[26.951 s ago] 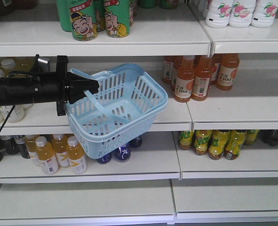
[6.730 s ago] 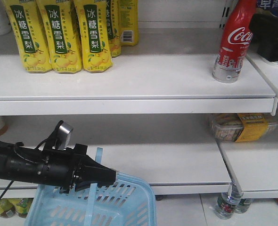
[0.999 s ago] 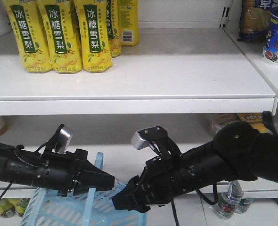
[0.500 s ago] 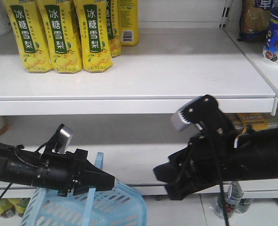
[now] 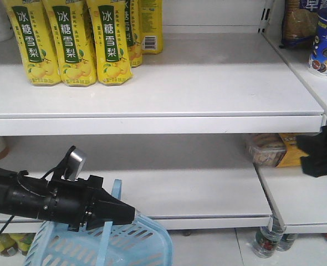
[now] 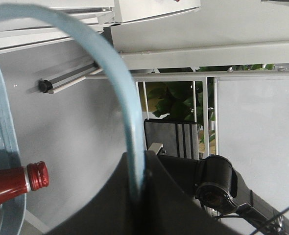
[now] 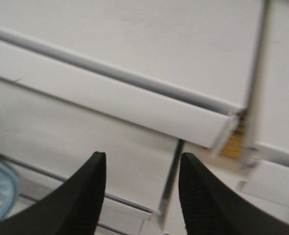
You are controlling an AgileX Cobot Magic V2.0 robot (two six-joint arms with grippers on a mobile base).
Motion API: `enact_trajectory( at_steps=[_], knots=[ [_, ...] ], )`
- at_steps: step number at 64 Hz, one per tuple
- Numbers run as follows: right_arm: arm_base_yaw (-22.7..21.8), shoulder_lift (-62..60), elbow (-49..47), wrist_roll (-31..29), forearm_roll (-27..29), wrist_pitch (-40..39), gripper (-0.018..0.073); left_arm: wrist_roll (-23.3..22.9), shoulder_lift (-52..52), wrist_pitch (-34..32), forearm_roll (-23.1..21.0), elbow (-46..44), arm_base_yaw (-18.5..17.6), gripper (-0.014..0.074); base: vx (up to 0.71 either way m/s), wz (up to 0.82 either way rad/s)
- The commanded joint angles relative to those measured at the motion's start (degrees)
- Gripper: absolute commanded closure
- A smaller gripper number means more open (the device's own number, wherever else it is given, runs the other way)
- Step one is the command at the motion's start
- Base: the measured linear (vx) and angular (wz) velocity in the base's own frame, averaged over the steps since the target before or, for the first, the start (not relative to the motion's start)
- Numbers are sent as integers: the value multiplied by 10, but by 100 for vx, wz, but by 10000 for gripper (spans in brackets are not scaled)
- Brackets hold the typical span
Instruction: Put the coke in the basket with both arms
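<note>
White store shelving (image 5: pixel 152 88) across the front view; yellow pear-drink bottles (image 5: pixel 75 41) at 11 o'clock on upper shelf, packaged snacks (image 5: pixel 274 149) at 3 o'clock on lower one. Left gripper (image 5: pixel 127 213) at 7 o'clock, black, pointed, clamped together on thin blue handle (image 6: pixel 120 93) of light blue basket (image 5: pixel 141 241), which hangs at 6 o'clock below the fingertips. Coke (image 6: pixel 14 183) seen through left wrist view only: red cap and neck at 8 o'clock, lying inside basket against pale blue rim. Right gripper (image 7: pixel 142 191) mostly out of front view, dark bulk at 3 o'clock edge; wrist view shows two black fingers (image 7: pixel 83 196) spread apart, nothing between, facing shelf edge, blurred.
</note>
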Motion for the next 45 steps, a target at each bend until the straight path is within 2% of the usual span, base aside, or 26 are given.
enact_trajectory(
  at_steps=[1, 8, 14, 25, 33, 45],
  knots=[
    [-60, -24, -15, -2, -20, -49, 212, 7, -27, 51, -55, -15, -1, 603, 0, 0],
    [-119, -41, -15, 0, -23, -58, 212, 7, -27, 51, -55, -15, -1, 603, 0, 0],
    [-143, -61, -15, 0, -19, -69, 212, 7, -27, 51, -55, -15, -1, 603, 0, 0],
    [-145, -102, 5, -9, -20, -82, 212, 7, -27, 51, -55, -15, -1, 603, 0, 0],
    [-145, -153, 82, -3, -18, -131, 212, 7, -27, 51, -55, -15, -1, 603, 0, 0],
    [-145, -257, 197, -29, -19, -184, 212, 7, -27, 51, -55, -15, -1, 603, 0, 0]
  ],
)
